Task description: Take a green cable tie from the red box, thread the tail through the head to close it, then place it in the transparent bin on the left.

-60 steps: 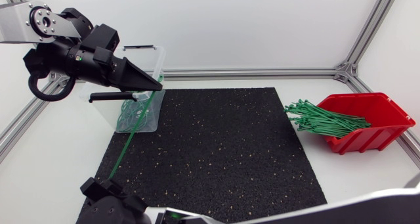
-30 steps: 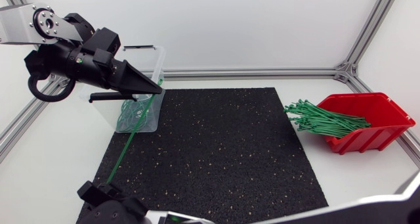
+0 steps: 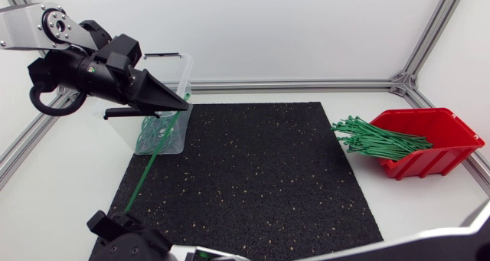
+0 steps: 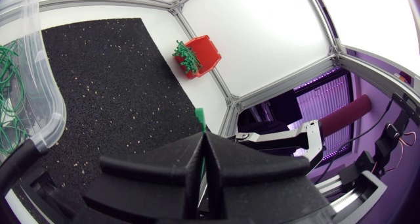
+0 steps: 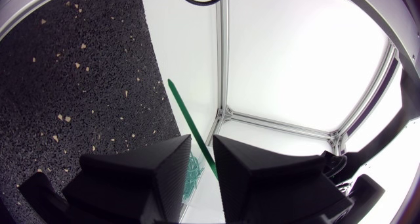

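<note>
bin (image 3: 184,74) left of mat (image 3: 253,177), box (image 3: 442,141) right

Bright, even white light, soft faint shadows, fisheye-curved wrist views

Black speckled rubber mat (image 3: 253,169) on a white tabletop (image 3: 69,186).
The mat lies flat, flecked with pale specks; white surface shows along its sides.
</note>
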`<state>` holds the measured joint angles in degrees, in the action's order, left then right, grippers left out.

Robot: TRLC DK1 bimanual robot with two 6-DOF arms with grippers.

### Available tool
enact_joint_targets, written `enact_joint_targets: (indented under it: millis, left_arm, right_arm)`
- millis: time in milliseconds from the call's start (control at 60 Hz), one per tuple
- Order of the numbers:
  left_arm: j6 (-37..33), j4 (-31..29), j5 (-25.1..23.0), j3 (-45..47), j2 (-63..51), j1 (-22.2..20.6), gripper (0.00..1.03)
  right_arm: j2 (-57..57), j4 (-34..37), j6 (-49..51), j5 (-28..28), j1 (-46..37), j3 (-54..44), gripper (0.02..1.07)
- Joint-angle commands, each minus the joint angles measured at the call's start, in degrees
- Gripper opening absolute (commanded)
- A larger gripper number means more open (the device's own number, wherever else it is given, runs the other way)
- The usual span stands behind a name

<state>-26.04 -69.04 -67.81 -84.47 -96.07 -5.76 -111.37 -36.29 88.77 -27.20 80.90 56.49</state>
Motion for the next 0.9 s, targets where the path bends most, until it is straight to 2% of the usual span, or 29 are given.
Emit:
enact_joint_targets:
  millis: [0,567,883]
  left_arm:
    - [-1.7,-1.2,-1.2,-2.2,-0.9,0.1,0.03]
    - [-0.9,-1.9,-1.4,-9.6,-5.3,-0.9,0.03]
    - [-0.8,-3.9,-1.4,-15.1,-8.7,-2.3,0.03]
  right_arm:
    - [-1.7,-1.2,1.5,0.0,1.6,-2.1,0.32]
    - [-1.8,-3.7,1.9,1.1,0.1,-1.8,0.31]
    - [-0.8,-7.2,4.2,2.5,-3.9,-3.8,0.31]
